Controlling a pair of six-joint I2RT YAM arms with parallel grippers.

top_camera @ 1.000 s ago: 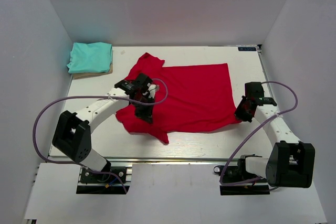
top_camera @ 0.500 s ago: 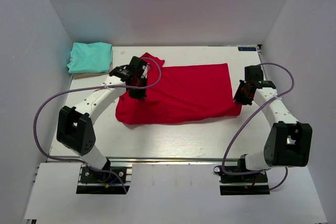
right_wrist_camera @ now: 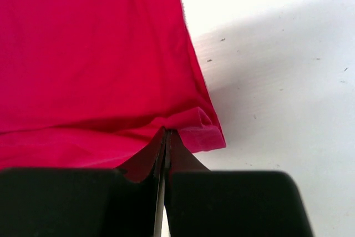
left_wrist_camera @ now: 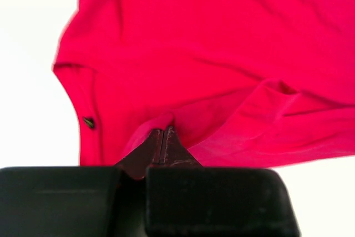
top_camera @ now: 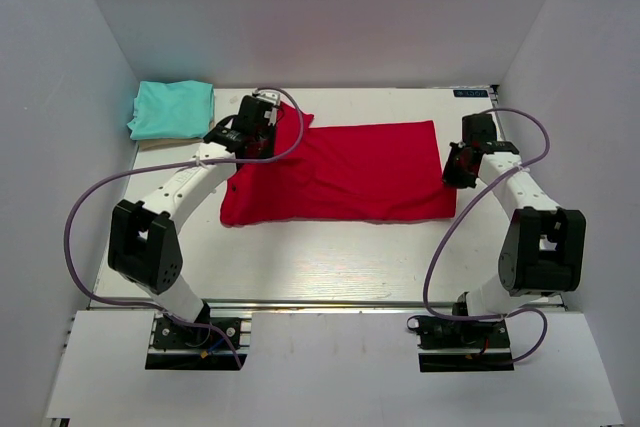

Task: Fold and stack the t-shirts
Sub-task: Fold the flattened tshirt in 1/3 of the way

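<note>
The bright red cloth t-shirt (top_camera: pixel 350 172) lies spread as a broad rectangle in the middle of the white table (top_camera: pixel 330 257). Its long axis runs left to right, straight from one arm to the other. The left gripper (top_camera: pixel 258 143) sits at the shirt's far-left corner and the right gripper (top_camera: pixel 455 169) at its right edge, so each arm has the end on its own side. In the left wrist view the left gripper (left_wrist_camera: pixel 162 137) has its fingertips pressed together on a pinched ridge of red cloth, and the rest of the shirt (left_wrist_camera: pixel 222 54) fans away ahead of it. In the right wrist view the right gripper (right_wrist_camera: pixel 166 137) is likewise clamped on a small bunched fold at the shirt's (right_wrist_camera: pixel 83 54) hem corner, with bare table just to the right. A sleeve pokes out past the left gripper toward the far side. The light teal cloth t-shirt (top_camera: pixel 172 109), already a neat folded rectangle, rests in the far-left corner, near the left gripper and well apart from the right one. The stretched cloth between the two pinches looks like the edge being carried to the far side in the fold under way: both ends probably need to travel together across the short axis, or the fold will skew.
</note>
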